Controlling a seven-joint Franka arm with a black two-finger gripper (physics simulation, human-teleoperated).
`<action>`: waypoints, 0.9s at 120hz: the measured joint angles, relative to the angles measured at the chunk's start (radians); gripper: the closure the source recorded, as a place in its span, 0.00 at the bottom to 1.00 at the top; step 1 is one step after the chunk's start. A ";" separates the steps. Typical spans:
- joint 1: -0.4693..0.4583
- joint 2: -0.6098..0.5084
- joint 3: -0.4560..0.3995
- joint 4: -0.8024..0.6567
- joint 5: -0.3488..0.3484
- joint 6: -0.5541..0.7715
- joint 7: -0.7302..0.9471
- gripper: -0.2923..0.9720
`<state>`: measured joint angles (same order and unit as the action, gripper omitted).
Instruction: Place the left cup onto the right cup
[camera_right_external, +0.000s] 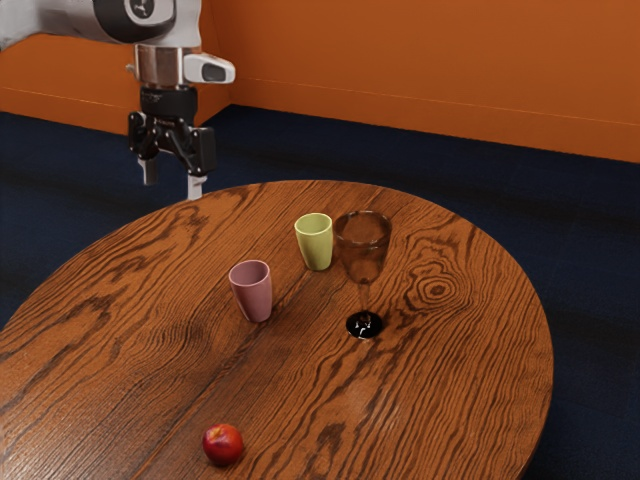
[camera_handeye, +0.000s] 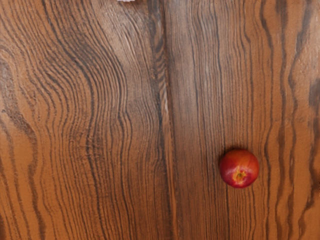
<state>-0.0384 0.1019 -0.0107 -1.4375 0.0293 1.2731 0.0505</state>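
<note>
A pink cup (camera_right_external: 251, 289) stands upright near the middle of the round wooden table (camera_right_external: 130, 330). A yellow-green cup (camera_right_external: 314, 241) stands upright just behind it toward the exterior view's right, apart from it. My gripper (camera_right_external: 172, 184) hangs high above the table's far left edge, well away from both cups. Its two fingers stand apart and hold nothing, so it is open. In the wrist view a sliver of the pink cup's rim (camera_handeye: 126, 1) shows at the frame's edge.
A brown-tinted wine glass (camera_right_external: 362, 262) on a black foot stands right beside the yellow-green cup. A red apple (camera_right_external: 223, 443) (camera_handeye: 239, 168) lies near the table's front edge. Dark blue floor and an orange wall surround the table.
</note>
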 joint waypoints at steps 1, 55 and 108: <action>-0.001 0.001 -0.002 0.001 0.000 0.007 0.000 0.23; 0.077 0.386 0.005 0.113 0.003 0.342 0.010 0.23; 0.095 0.485 0.024 0.011 0.001 0.568 0.015 0.23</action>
<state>0.0562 0.5865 0.0130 -1.4269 0.0304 1.8415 0.0654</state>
